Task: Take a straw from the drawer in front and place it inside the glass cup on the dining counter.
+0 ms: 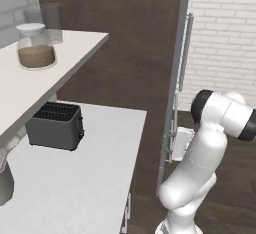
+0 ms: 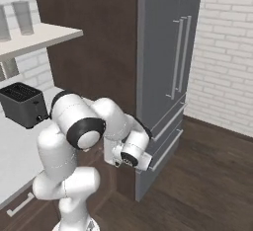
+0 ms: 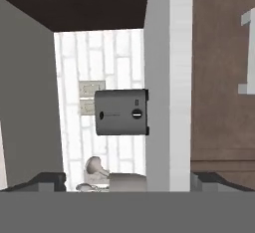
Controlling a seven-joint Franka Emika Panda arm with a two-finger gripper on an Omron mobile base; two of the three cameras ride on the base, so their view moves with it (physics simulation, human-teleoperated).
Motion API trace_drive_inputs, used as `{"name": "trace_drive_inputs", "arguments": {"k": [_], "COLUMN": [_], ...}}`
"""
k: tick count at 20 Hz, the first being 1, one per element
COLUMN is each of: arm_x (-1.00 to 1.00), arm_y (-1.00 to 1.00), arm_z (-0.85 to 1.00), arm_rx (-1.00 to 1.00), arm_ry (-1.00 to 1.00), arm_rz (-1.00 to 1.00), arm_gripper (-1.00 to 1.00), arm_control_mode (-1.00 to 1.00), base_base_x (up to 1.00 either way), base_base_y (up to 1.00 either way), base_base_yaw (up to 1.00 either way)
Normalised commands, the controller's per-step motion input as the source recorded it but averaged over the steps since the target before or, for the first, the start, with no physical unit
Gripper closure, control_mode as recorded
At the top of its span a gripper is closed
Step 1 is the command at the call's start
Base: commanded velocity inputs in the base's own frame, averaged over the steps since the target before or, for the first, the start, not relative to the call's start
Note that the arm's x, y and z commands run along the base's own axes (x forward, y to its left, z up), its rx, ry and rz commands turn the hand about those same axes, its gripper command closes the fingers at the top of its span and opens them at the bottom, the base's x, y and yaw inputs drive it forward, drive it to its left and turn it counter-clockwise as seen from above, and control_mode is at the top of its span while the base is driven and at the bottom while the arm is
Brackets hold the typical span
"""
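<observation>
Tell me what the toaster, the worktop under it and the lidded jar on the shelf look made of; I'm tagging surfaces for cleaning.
The toaster: probably matte dark metal or plastic, with an even charcoal skin and no glare. The worktop: pale stone or laminate, smooth and faintly speckled. The lidded jar: clear glass, since its brown contents show through, with an opaque white lid of uncertain material.

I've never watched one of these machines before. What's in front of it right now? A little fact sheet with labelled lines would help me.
setting: rendered kitchen, white brick walls, dark wood panelling
robot arm: white, dark joints, folded low beside the worktop
gripper: open, holding nothing, aimed sideways along the worktop
worktop: white, carries the toaster
toaster: black, by the wall
shelf: white, above the toaster
lidded jar: on the shelf, brown contents
frosted glasses: on the shelf
fridge: tall, grey, closed
</observation>
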Motion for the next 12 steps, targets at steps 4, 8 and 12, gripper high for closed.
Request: {"name": "trace_drive_inputs", "arguments": {"k": [4,8,12], "arm_x": [0.18,0.21,0.32], "arm_y": [0.26,0.18,0.04], "arm_z": [-0.5,-0.48,-0.43], "arm_rx": [0.0,0.0,0.0], "arm_ry": [-0.04,-0.04,-0.03], "arm_rz": [0.05,0.03,0.01], "arm_gripper": [-1.0,-1.0,-1.0], "arm_control_mode": [-1.0,-1.0,-1.0], "base_base_x": [0.0,0.0,0.0], "base_base_y": [0.0,0.0,0.0], "base_base_yaw": [0.0,0.0,0.0]}}
